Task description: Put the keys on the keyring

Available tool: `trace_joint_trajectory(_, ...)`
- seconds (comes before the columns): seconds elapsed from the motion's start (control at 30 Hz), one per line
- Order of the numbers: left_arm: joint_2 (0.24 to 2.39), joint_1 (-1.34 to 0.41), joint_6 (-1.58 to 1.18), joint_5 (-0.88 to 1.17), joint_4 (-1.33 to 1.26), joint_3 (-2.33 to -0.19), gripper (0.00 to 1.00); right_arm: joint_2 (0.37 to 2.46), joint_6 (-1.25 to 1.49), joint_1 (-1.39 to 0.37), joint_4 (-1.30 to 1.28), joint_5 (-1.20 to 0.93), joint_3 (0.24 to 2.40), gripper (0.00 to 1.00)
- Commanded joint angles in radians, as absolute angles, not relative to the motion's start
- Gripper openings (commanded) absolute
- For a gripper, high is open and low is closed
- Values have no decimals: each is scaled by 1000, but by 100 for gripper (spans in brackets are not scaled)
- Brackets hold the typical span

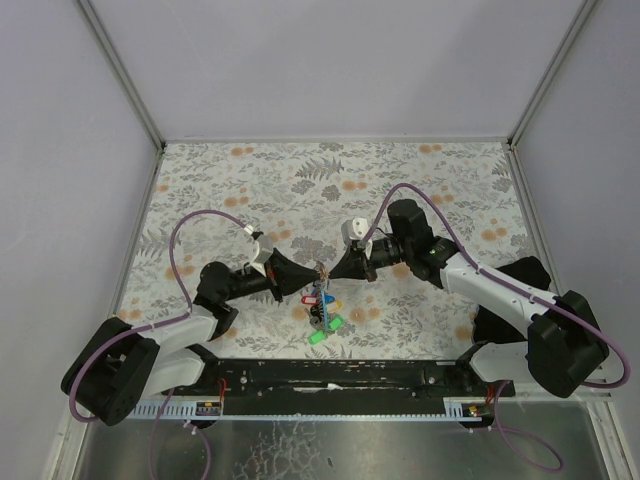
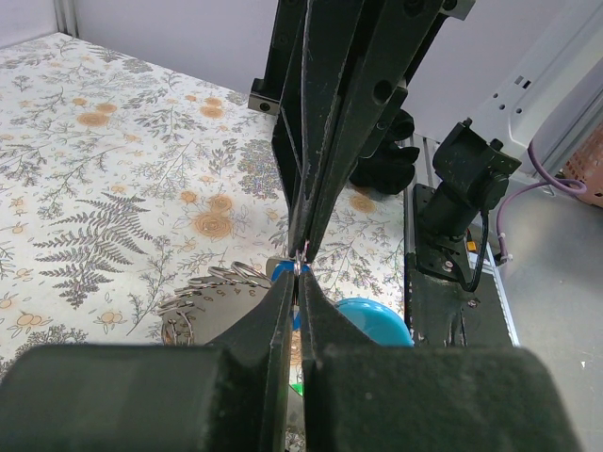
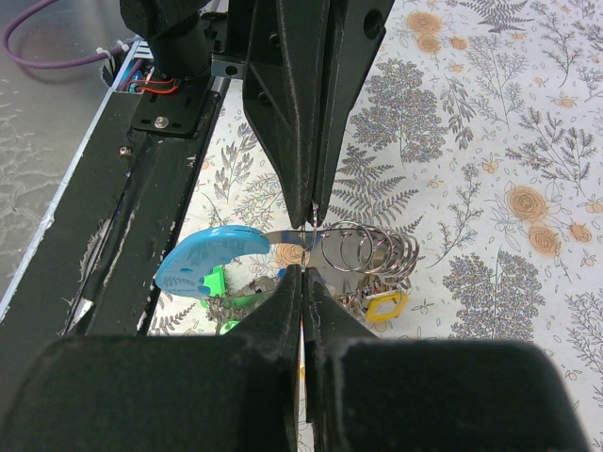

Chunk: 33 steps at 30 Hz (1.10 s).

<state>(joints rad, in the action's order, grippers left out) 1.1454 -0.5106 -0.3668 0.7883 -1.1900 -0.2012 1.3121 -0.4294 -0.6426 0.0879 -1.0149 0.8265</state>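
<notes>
No legible text, label or number anywhere

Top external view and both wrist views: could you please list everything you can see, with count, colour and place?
keys: several, caps blue, red, yellow and green, bunched just below where the claws meet
keyring: one, silvery rings with light-blue strap, between the claw tips
table: one, floral grey and orange, under everything
rail: one, black, along the near edge
cables: two, purple, one looping over each arm
left claw: one, black, shut on the keyring
right claw: one, black, shut on the keyring, facing the left
</notes>
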Motion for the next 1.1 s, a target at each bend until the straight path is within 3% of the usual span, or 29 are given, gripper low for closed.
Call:
trace_joint_trajectory(0.0, 1144, -516, -372, 796, -1297, -230, 0, 1299, -434, -653, 98, -1052, 850, 0)
trace_joint_trajectory(1.07, 1154, -515, -382, 809, -1313, -235, 0, 1307, -414, -653, 129, -1001, 836, 0)
